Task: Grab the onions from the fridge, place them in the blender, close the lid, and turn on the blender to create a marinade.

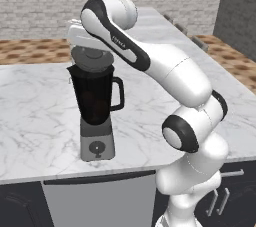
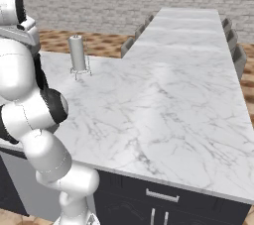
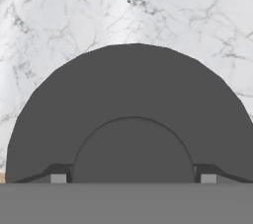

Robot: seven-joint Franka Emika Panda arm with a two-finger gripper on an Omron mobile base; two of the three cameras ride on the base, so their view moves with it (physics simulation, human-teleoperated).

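Here your jaws clamp the lid (image 3: 133,114) by its raised centre, directly above the blender (image 1: 96,102) rim, so it can seat squarely when lowered.

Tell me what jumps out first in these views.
The blender near the marble counter's front edge, its dark jar under the white arm. The lid sits just above the jar rim, at the end effector. A small white cylinder stands farther back.

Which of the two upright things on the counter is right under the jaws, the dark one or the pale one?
The dark blender, its lid directly beneath the hand. The pale cylinder on a stand stands farther off across the marble counter.
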